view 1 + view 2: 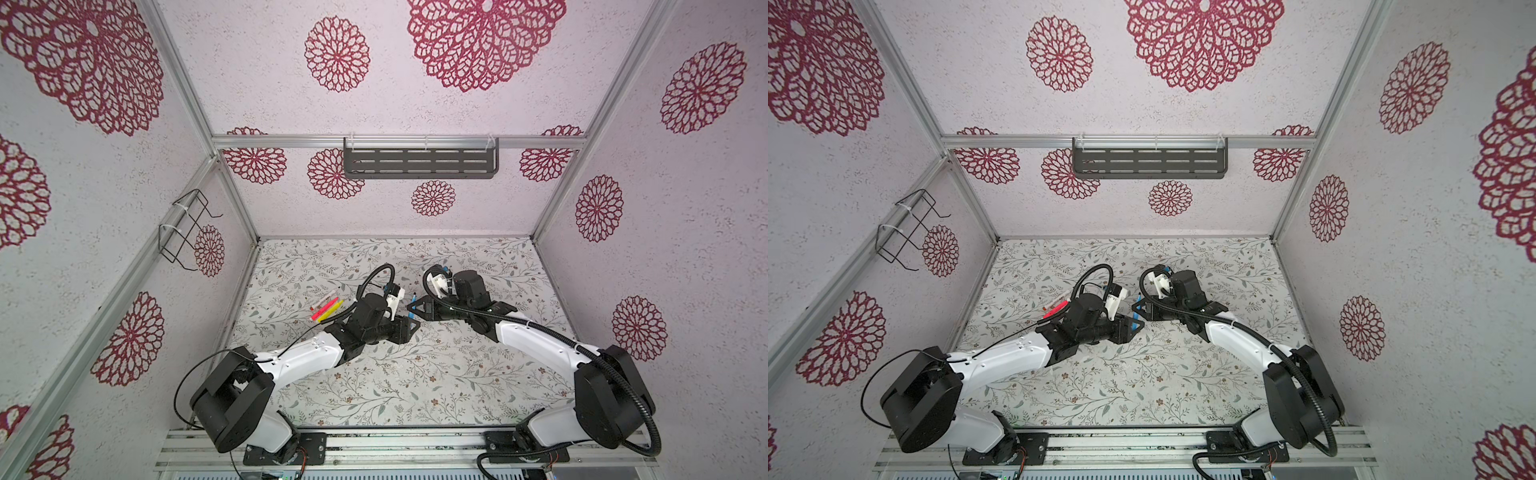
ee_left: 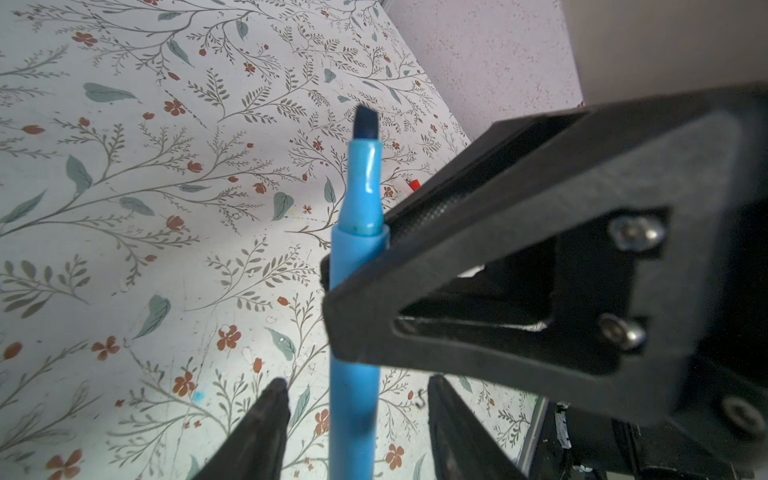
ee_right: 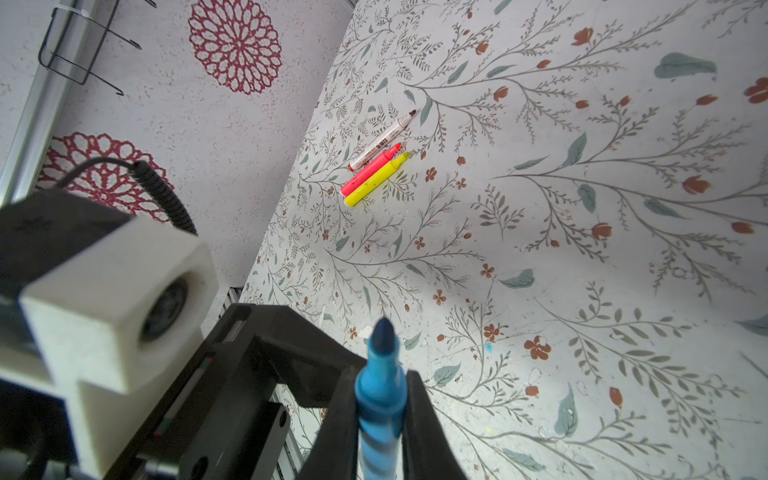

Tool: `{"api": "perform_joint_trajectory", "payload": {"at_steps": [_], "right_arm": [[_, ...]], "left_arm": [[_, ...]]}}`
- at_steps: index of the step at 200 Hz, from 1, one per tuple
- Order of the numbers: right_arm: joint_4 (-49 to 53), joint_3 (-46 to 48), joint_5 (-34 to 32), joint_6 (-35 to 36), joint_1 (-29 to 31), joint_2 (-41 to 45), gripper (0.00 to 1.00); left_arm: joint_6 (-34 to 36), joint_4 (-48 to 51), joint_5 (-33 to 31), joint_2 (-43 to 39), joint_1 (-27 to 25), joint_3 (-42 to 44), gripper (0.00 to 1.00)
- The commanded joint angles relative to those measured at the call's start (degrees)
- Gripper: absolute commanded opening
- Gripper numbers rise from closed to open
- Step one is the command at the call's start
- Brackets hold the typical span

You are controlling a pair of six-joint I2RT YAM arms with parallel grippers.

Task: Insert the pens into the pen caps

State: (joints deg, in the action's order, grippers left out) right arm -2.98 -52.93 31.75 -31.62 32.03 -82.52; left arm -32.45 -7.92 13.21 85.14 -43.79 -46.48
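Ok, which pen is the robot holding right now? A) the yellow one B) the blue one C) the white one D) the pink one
B: the blue pen is pinched in the right gripper, while the yellow pen, pink pen and white pen lie together on the table.

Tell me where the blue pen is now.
Mid-table in both top views, between the arms: the blue pen is clamped in the right gripper, the open left gripper straddling its barrel.

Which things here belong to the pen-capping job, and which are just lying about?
Job: blue pen, white pen, pink pen, yellow pen.
Lying about: black slotted shelf, wire rack, both on the walls.
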Motion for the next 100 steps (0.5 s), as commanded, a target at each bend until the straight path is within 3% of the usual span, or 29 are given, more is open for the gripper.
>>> {"api": "perform_joint_trajectory", "payload": {"at_steps": [1,100], "right_arm": [[-2.5,-1.2,0.2,-0.6,0.2,1.3,0.16],[-3.1,-1.0,0.3,-1.4,0.2,2.2,0.14]], "left_arm": [[-0.2,-2.0,0.6,0.2,-0.4,-1.3,0.61],[-0.6,-3.8,1.4,-0.4,-0.4,-0.5,0.72]]}}
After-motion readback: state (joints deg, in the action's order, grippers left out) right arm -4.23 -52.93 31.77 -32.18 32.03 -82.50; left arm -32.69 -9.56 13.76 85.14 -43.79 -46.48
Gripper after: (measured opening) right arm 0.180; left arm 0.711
